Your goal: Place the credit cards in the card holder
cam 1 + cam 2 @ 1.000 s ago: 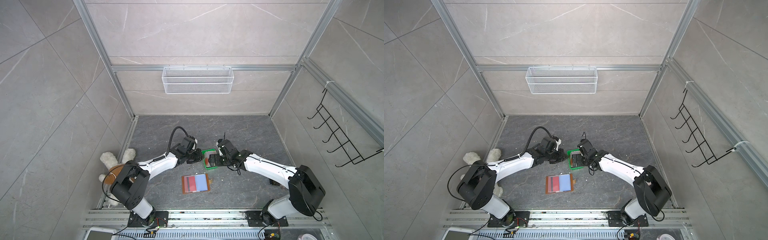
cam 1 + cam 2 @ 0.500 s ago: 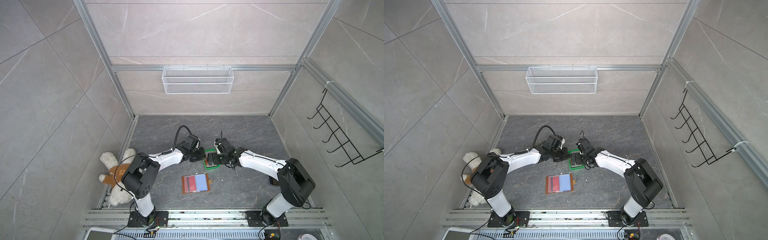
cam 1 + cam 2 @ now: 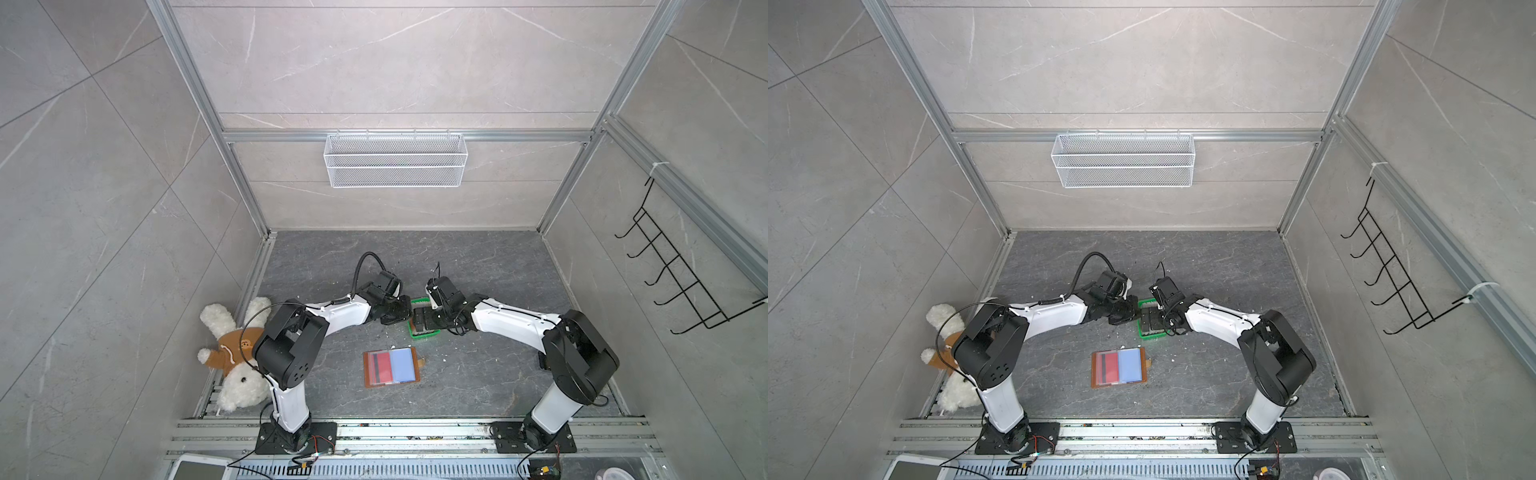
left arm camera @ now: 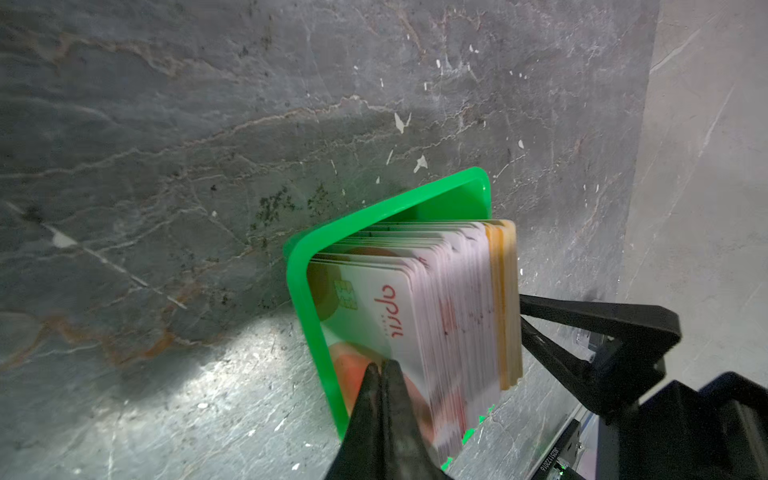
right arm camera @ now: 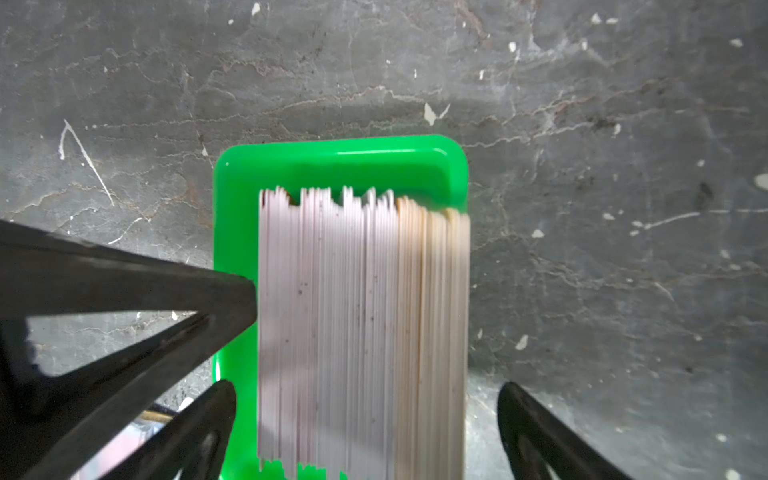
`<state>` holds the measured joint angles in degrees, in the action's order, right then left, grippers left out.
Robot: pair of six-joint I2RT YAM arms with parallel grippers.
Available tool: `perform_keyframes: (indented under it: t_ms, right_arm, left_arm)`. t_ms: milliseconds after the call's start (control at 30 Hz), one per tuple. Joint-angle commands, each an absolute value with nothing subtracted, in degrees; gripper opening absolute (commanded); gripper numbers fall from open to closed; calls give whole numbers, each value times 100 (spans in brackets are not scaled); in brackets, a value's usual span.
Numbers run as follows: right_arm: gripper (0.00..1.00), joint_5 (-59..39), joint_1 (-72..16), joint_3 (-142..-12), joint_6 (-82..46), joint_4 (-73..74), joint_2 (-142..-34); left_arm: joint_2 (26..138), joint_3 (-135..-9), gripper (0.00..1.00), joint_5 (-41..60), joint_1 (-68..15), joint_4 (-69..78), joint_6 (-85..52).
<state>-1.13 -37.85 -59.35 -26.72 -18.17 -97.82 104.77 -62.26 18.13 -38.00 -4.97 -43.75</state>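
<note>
The credit cards (image 5: 361, 324) stand on edge as a thick stack in a small green tray (image 5: 340, 162), pale faces with an orange circle (image 4: 374, 299). My left gripper (image 4: 381, 365) is shut with nothing between its fingers, and its tip rests against the face of the outermost card. My right gripper (image 5: 365, 386) is open and straddles the stack from above, one finger (image 5: 528, 419) on each side, apart from the cards. In both top views the two grippers (image 3: 407, 318) (image 3: 1150, 322) meet over the tray (image 3: 424, 333). The card holder (image 3: 390, 368) (image 3: 1119, 368) lies open nearer the front, a red card in its left sleeve.
A white plush toy (image 3: 232, 357) lies by the left wall beside the left arm's base. A white wire basket (image 3: 395, 160) hangs on the back wall and a black hook rack (image 3: 681, 282) on the right wall. Rails run along the front edge.
My left gripper has moved right up to the tray and closed its jaws fully. Both arms shifted posture; the right gripper stays open over the stack.
</note>
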Motion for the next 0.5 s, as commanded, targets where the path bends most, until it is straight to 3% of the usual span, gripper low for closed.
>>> perform_keyframes:
  t_ms: [0,467]
  right_arm:
    - [100,-75,-3756,-6099,-2514,-1854,-9912]
    - [100,221,-3755,-6249,-2426,-2071,-10031]
  left_arm:
    - [10512,-6390,0,1848,-3815,-569,-4337]
    - [10626,-6407,0,1802,-3820,-677,-4364]
